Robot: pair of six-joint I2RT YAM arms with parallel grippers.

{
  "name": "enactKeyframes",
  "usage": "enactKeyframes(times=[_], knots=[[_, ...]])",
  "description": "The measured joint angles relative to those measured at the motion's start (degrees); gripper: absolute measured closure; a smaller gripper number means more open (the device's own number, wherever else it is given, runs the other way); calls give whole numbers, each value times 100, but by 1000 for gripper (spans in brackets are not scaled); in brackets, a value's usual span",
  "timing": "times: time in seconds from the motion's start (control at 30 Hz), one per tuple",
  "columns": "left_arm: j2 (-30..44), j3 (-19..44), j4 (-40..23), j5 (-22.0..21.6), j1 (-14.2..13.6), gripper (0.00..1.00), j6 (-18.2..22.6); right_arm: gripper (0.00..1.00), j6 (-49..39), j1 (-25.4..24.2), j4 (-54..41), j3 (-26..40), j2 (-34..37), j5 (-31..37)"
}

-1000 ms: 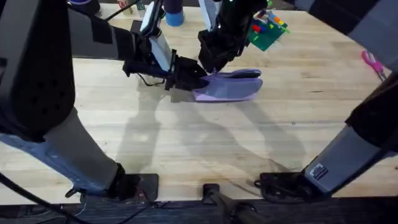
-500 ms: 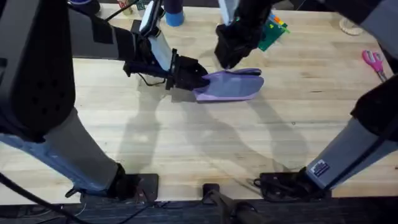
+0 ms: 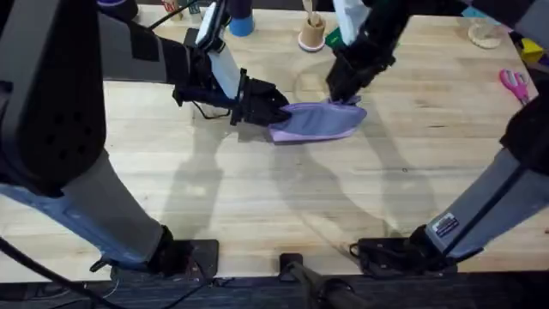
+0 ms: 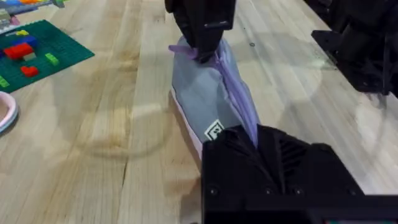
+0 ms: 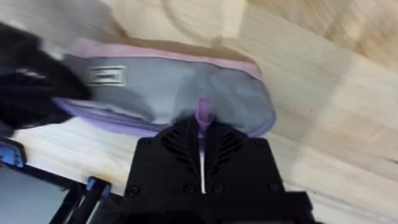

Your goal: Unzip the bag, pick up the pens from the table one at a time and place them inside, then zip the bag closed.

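Bag (image 3: 316,121) on table (image 3: 257,197) clamped at one end by left gripper (image 3: 268,105); zipper pull (image 5: 203,111) pinched by right gripper (image 3: 340,93).

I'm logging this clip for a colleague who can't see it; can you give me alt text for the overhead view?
A purple bag lies on a wooden table, held at both ends: the left hand grips its near-left end and the right hand pinches the zipper pull at the other end. Pink scissors lie near the table's right edge.

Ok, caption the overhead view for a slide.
Left gripper clamps one end of the bag on the table while the right gripper grips the zipper pull at the other end.
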Motion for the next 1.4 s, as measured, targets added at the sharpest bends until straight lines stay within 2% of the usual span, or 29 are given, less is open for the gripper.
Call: enactKeyframes(times=[0.13, 0.4, 0.6, 1.0, 1.4], knots=[[0, -1, 2, -37, -31, 956, -4, 968, -14, -304, 119, -278, 0, -116], [0, -1, 6, -50, -37, 955, -7, 968, -21, -841, 209, -351, 0, -340], [0, -1, 0, -44, 2, 956, -7, 967, -1, -1345, 393, -379, 2, -35], [0, -1, 11, -48, -26, 956, -9, 968, 325, -1393, 962, -490, 0, -103], [2, -1, -59, -107, -61, 956, -9, 967, 1108, -1607, 1535, -1458, 0, -418]])
